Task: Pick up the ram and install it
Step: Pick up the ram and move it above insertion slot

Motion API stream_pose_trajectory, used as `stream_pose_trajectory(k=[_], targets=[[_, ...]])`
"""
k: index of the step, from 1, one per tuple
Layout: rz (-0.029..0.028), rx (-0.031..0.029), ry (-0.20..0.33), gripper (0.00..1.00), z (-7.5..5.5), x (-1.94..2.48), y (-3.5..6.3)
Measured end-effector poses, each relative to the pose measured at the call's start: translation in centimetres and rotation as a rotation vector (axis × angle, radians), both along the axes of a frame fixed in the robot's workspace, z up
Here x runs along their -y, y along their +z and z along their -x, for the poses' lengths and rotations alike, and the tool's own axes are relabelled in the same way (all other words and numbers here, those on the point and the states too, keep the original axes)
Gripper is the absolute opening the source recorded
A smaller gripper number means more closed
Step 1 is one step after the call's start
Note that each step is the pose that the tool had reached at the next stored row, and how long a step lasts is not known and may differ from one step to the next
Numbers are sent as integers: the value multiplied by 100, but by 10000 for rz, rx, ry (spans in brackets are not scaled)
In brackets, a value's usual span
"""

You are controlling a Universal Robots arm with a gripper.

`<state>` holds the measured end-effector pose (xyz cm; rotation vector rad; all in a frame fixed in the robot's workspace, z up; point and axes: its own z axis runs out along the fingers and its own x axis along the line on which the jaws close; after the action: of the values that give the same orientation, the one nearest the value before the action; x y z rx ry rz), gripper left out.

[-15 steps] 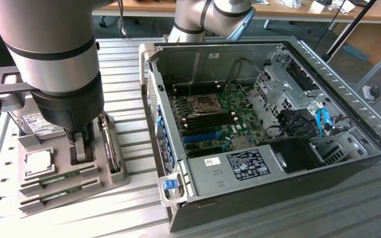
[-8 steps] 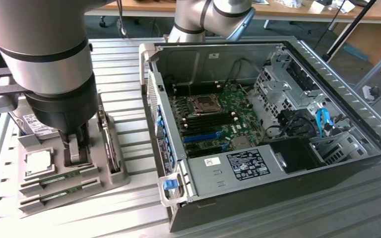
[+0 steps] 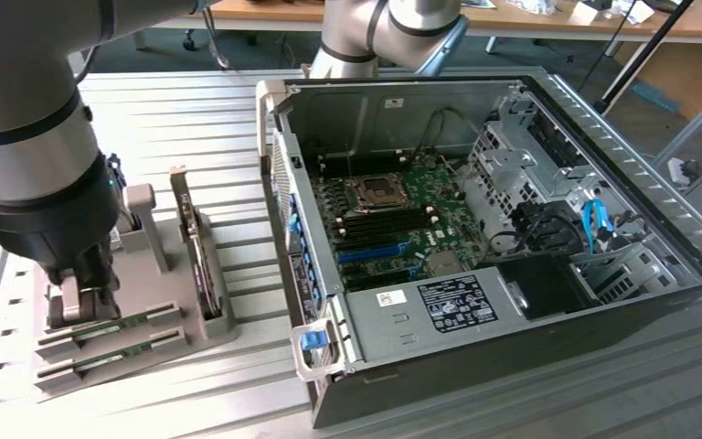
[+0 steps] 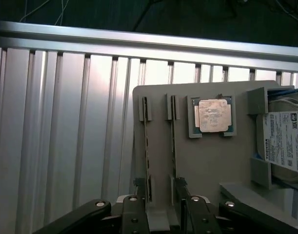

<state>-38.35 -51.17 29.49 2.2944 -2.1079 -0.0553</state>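
Observation:
Two rams, thin green sticks, stand on edge in slots of a grey holder (image 3: 211, 334) at the exterior view's left: one ram (image 3: 117, 326) and a second ram (image 3: 125, 350) beside it. In the wrist view they run as thin lines, one ram (image 4: 148, 146) and the other (image 4: 173, 141). My gripper (image 3: 83, 297) hangs low over one end of the sticks. Its fingers (image 4: 135, 214) stand apart, so the gripper (image 4: 163, 207) is open, and the stick farther from the CPU runs into the gap. Nothing is held.
An open PC case (image 3: 643, 183) lies at the exterior view's right, its motherboard (image 3: 388, 219) exposed. The holder also carries a CPU (image 4: 212, 116), a hard drive (image 4: 285, 141) and an upright dark expansion card (image 3: 198, 251). The ribbed metal table (image 3: 205, 119) lies around them.

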Motion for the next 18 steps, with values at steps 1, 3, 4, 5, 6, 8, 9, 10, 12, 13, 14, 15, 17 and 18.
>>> stream_pose_trajectory(k=[1,3,4,5,6,8,9,10,12,13,14,15,17,18], targets=[[0,1,1,36,23,0,-19],[0,1,1,36,44,0,-55],[-1,2,1,36,53,0,-81],[0,1,2,36,56,1,-96],[0,0,3,36,60,1,-118],[0,0,5,36,65,0,-173],[0,0,10,36,67,0,-213],[0,1,19,36,67,0,-257],[0,1,24,36,67,1,-298],[0,1,26,36,68,2,-316],[0,1,29,36,69,3,-334],[0,1,31,36,70,5,-353],[1,0,37,36,71,13,-389],[1,0,40,36,72,19,-414]])
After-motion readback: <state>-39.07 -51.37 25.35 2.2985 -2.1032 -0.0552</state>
